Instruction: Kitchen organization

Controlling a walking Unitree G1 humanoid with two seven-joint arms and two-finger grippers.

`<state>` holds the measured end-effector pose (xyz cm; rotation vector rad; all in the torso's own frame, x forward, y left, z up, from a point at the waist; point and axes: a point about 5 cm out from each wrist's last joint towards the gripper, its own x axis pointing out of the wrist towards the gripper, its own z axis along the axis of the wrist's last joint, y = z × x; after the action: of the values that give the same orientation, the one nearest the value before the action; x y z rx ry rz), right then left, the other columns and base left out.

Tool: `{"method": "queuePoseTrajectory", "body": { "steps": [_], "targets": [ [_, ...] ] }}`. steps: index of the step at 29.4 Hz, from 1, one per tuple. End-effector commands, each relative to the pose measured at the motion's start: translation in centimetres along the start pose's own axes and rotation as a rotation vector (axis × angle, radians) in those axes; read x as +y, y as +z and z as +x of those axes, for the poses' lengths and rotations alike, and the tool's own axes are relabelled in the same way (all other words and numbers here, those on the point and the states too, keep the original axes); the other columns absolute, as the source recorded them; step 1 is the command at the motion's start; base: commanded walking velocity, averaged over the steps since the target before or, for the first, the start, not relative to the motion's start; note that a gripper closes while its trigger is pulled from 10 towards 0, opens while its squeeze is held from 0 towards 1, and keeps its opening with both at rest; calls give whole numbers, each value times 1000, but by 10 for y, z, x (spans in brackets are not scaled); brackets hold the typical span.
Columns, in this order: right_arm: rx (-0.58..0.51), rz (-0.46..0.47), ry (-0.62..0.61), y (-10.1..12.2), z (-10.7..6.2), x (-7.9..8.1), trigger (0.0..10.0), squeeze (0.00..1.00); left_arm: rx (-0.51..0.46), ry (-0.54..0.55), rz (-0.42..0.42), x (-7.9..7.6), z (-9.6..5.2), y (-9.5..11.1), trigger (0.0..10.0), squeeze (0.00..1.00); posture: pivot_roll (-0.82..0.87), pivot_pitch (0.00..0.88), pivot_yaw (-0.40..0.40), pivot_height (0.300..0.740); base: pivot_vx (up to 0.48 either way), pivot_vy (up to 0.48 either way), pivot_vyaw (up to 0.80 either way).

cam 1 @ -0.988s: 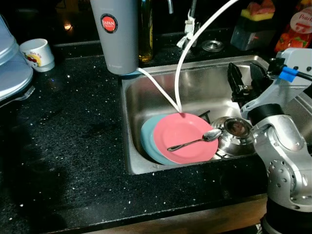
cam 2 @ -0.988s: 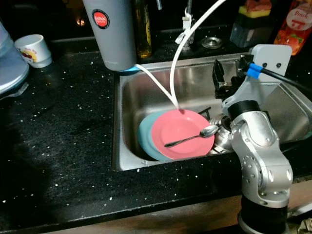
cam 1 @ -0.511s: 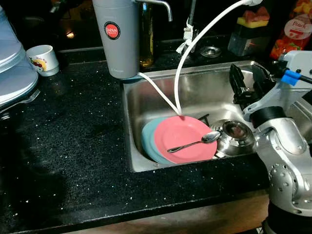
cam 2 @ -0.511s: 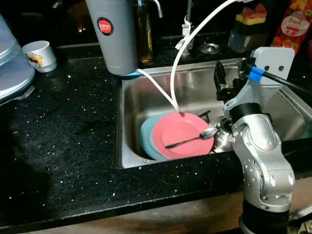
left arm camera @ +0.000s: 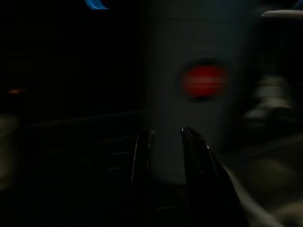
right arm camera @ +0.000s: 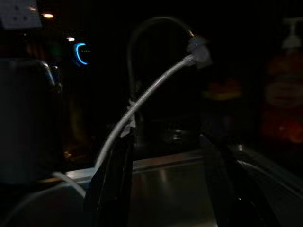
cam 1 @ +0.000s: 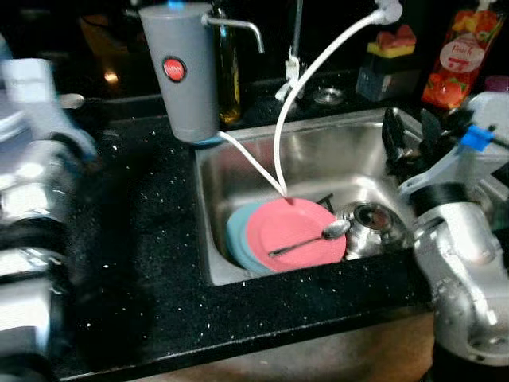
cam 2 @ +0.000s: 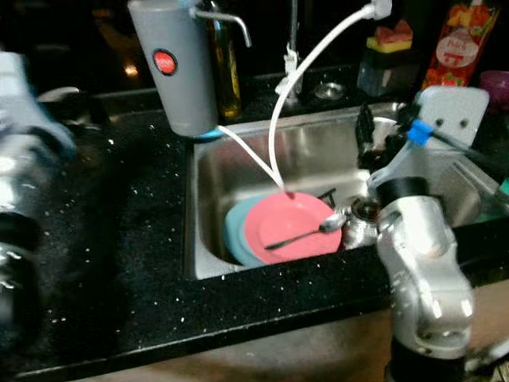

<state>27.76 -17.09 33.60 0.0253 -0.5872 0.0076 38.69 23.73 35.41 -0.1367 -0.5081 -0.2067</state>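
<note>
The steel sink (cam 1: 238, 167), set in the black surface (cam 1: 143, 263), held a pink plate (cam 1: 290, 231) bearing a spoon (cam 1: 310, 236). The right pincer (cam 1: 409, 135) hovered above, fingers apart; the left pincer (left arm camera: 165, 156), nearly together, faced the grey filter (cam 1: 179, 72). Reaching for the dishes looked next, needing a descent.

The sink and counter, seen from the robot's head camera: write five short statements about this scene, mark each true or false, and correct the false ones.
1. A spoon lies on the pink plate. True.
2. The pink plate sits on the black counter. False: it is inside the steel sink, on top of a blue plate.
3. The grey canister stands on the counter beside the sink. True.
4. The right gripper holds the spoon. False: it is open, above the sink, holding nothing.
5. A white hose ends at the pink plate. True.
</note>
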Motion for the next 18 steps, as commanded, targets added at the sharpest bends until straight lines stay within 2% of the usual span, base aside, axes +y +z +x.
{"method": "queuePoseTrajectory", "body": {
  "steps": [1, 2, 3, 4, 5, 7, 10, 14, 18],
  "targets": [
    [-12, 0, -37, -1, -2, -2, 10000, 0, -43, -61, -71, -15, -3, 7, 10000, 0, -18, 104, 84, 740, 0, 0, 0],
    [-12, 0, -37, -1, -2, -2, 10000, 0, -43, -61, -71, -15, -3, 7, 10000, 0, -18, 104, 84, 740, 0, 0, 0],
    [-12, 5, -44, -2, -3, -2, 10000, 0, -48, -95, -112, -24, -3, 7, 10000, 0, -16, 99, 81, 740, 0, 0, 0],
    [-13, 10, -53, -3, -2, -2, 10000, 0, -61, -151, -98, -41, -6, 7, 10000, 0, -17, 96, 79, 740, 0, 0, 0],
    [-13, 10, -53, -3, -2, -2, 10000, 0, -61, -151, -98, -41, -6, 7, 10000, 0, -17, 96, 79, 740, 0, 0, 0],
    [-14, 17, -59, -4, -2, -2, 10000, 0, -78, -220, -95, -64, -12, 7, 10000, 0, -13, 88, 75, 740, 0, 0, 0],
    [-11, 27, -54, -6, -2, 0, 10000, 0, -89, -210, -108, -73, -14, 7, 10000, 0, -12, 78, 69, 740, 0, 0, 0],
    [-9, 41, -47, -9, -2, 3, 10000, 0, -84, -174, -104, -74, -17, 5, 10000, 0, -10, 71, 66, 740, 0, 0, 0],
    [-7, 58, -33, -12, 0, 8, 10000, 0, -71, -97, -25, -74, -25, -1, 10000, 0, -7, 52, 52, 740, 0, 0, 0]
  ]
}}
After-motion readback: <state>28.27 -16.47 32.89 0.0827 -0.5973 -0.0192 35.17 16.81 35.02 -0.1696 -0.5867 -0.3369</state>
